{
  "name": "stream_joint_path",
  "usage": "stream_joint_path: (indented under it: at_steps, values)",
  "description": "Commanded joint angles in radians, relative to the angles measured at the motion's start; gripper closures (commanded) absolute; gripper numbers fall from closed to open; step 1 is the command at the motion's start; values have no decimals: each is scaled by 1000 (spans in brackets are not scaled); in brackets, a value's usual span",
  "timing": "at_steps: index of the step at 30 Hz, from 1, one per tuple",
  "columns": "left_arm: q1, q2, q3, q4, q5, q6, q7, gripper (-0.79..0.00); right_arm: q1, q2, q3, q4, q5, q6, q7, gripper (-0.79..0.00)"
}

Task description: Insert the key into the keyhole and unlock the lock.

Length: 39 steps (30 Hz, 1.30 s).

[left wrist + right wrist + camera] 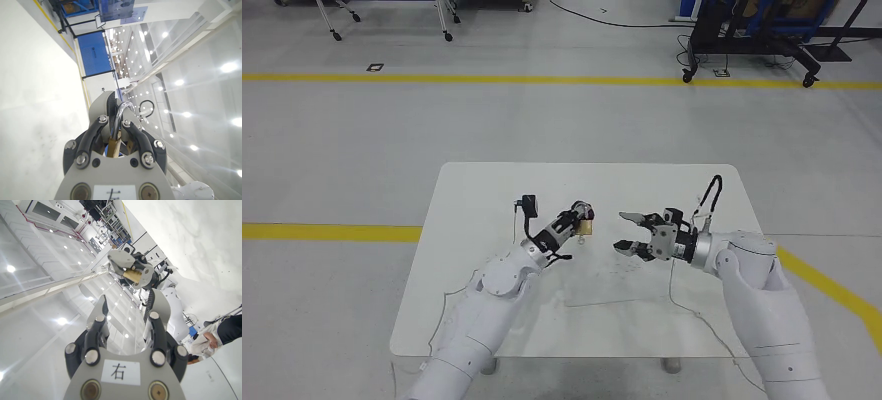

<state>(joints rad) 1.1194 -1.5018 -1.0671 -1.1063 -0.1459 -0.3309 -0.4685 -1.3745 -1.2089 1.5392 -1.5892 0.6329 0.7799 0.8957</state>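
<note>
Top view, your left gripper [580, 216] pinches a small brass padlock [585, 228], spread right gripper [620, 231] near it, free gap between, white rectangular table [492, 190] edges well apart.

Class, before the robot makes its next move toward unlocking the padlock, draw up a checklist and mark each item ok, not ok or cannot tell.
1. Padlock held by the left gripper: ok, the gripper is shut on it, above the table.
2. Key in the right gripper: not ok, this gripper is open and empty.
3. Where the key lies: cannot tell.
4. Keyhole turned toward the right gripper: cannot tell, too small to make out.
5. Grippers clear of each other: ok, a gap lies between them.
</note>
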Motion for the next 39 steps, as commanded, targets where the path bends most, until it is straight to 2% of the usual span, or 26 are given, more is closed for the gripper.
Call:
stream_joint_path:
  at_steps: [1,6,11,15,16,17,18,19,20,25,29,31,35,39]
  values:
    - [-16,4,23,-5,101,114,-17,0,-46,9,40,-40,-18,-54,-7,-785]
    - [-49,4,96,-26,277,309,-41,0,-187,16,132,-139,-11,-195,-73,-785]
    - [-111,-11,168,3,367,518,-69,0,-187,16,132,-139,-11,-195,-73,-785]
    - [-157,-25,226,33,430,602,-97,0,-187,16,132,-139,-11,-195,-73,-785]
    - [-165,-28,236,42,432,612,-115,-43,-187,16,132,-139,-11,-195,-73,-785]
    - [-175,-30,247,50,445,621,-126,-259,-187,16,132,-139,-11,-195,-73,-785]
    - [-182,-33,253,55,450,626,-125,-409,-187,16,132,-139,-11,-195,-73,-785]
    - [-184,-35,257,57,446,625,-123,-668,-187,16,132,-139,-11,-195,-73,-785]
    - [-187,-38,260,61,441,624,-130,-785,-187,16,132,-139,-11,-195,-73,-785]
    - [-193,-41,249,63,418,619,-131,-785,-187,16,132,-139,-11,-195,-73,-785]
    - [-172,-30,208,39,405,598,-106,-785,-187,16,132,-138,-10,-199,-78,-785]
    - [-147,-19,172,4,401,574,-87,-785,-175,11,132,-130,21,-254,-138,-785]
    - [-71,18,66,-126,435,566,-52,-785,-187,-1,129,-121,92,-439,-203,-785]
    - [40,54,-31,-316,531,606,-2,-785,-205,-3,157,-104,177,-528,-148,-785]
